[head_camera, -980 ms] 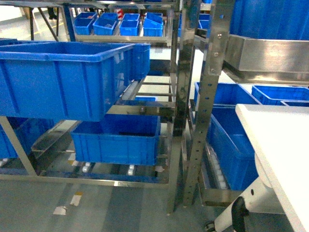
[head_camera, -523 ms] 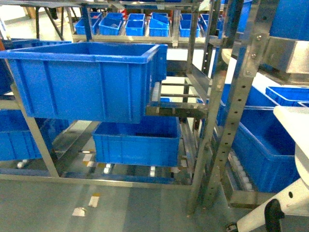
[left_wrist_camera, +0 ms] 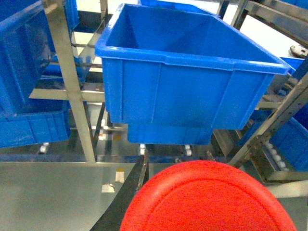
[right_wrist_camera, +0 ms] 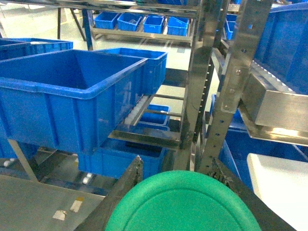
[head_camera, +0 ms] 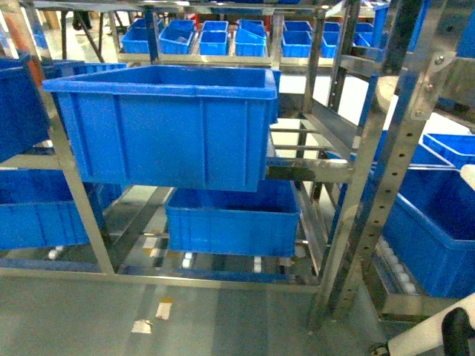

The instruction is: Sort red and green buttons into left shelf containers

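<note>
Red button fills the left gripper's grasp and green button the right's, carried toward the big tub beyond the fingers for sorting.

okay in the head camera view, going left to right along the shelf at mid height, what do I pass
Blue tub cut off at the left edge → slanted steel upright → large deep blue tub on the upper rails → bare steel rails → perforated steel upright → blue tubs on the right-hand rack.
</note>
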